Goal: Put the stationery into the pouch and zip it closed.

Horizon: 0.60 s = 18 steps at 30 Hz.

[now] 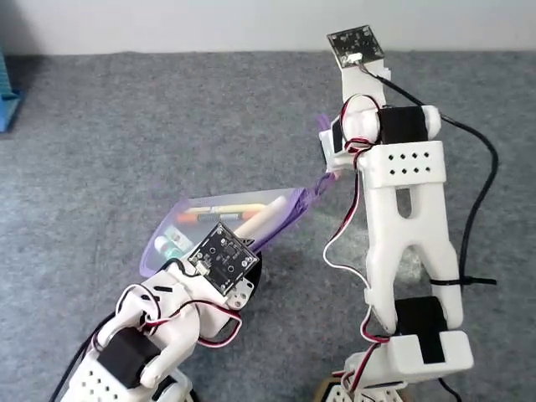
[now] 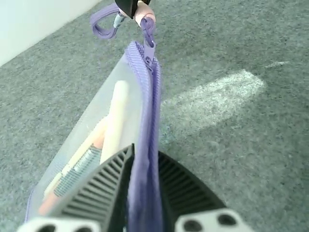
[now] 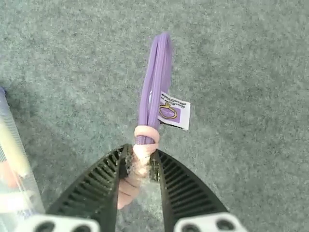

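Note:
A clear pouch [image 1: 194,219] with purple trim is held above the grey mat, with an orange pen [image 1: 219,209], a cream marker [image 1: 265,216] and a green-capped item [image 1: 172,248] inside. My left gripper [image 2: 143,166] is shut on the pouch's purple zipper edge [image 2: 153,101] at the near end. The zipper slider [image 2: 149,52] sits at the far end. There my right gripper [image 3: 139,162] is shut on the pink zipper pull [image 3: 141,145], and it also shows in the high view [image 1: 332,156]. A purple loop strap [image 3: 157,77] with a small tag [image 3: 173,111] extends beyond the pull.
Grey mat [image 1: 126,134] covers the table all round the pouch. A blue object [image 1: 7,96] sits at the far left edge. A white wall runs along the back. The right arm's white body [image 1: 410,243] stands to the right of the pouch.

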### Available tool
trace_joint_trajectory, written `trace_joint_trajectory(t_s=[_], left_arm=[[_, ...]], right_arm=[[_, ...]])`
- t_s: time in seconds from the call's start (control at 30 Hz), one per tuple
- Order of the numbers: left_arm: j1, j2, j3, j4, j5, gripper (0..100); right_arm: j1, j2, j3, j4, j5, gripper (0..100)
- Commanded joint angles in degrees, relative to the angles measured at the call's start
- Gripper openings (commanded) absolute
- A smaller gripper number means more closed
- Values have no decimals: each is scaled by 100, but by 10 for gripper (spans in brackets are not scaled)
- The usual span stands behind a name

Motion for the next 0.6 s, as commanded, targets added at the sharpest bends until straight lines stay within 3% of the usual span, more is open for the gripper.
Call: trace_joint_trajectory(t_s=[0.0, 0.1, 0.3, 0.57], left_arm=[[-26, -70, -215, -18, 105, 13], [-114, -70, -277, -18, 123, 66], [-1143, -26, -963, -44, 949, 322], [-2470, -62, -1481, -9, 1029, 335]], right_arm=[[321, -66, -281, -233, 18, 7], [321, -57, -281, -233, 9, 7], [207, -4, -255, -233, 0, 8], [92, -4, -264, -382, 0, 9]])
